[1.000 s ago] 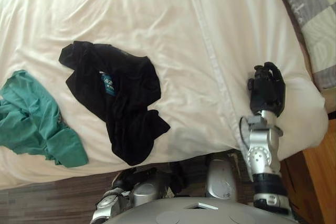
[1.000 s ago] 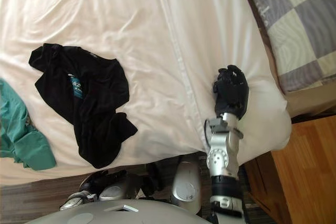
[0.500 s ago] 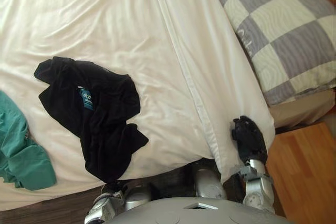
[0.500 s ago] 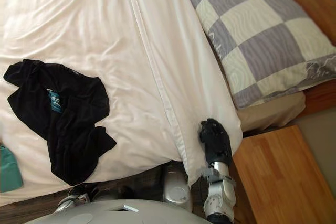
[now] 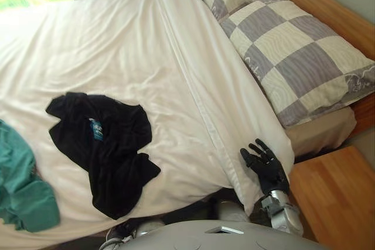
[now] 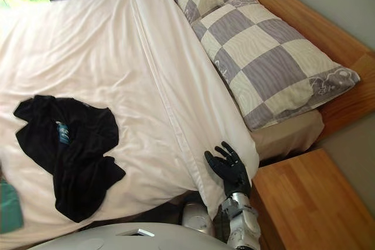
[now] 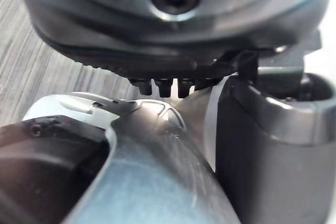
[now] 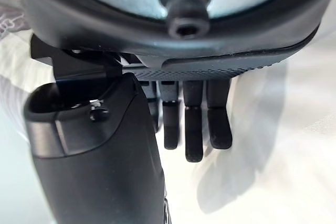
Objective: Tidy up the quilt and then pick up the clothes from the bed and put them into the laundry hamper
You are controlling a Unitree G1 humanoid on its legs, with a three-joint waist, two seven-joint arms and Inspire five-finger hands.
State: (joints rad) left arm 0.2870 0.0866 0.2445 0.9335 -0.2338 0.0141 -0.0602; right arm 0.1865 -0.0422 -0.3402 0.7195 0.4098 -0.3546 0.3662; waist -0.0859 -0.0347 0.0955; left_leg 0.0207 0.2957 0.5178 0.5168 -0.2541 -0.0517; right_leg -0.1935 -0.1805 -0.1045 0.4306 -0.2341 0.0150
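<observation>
Two clothes lie on the quilt [image 5: 117, 45]: a black shirt [image 5: 105, 144] at middle left, a green shirt [image 5: 20, 185] at the lower-left edge. The right robot hand [image 5: 266, 165] holds nothing, fingers spread at the quilt's lower-right corner, probably to smooth it. Of the left robot hand [image 7: 173, 30] I cannot tell.

Layout of items
Quilt [image 5: 117, 45] spans left and centre; first garment [image 5: 105, 150] on it at centre left, second garment [image 5: 20, 191] at lower left; pillows [image 5: 293, 57] upper right; right hand [image 5: 266, 165] at its lower-right corner.
</observation>
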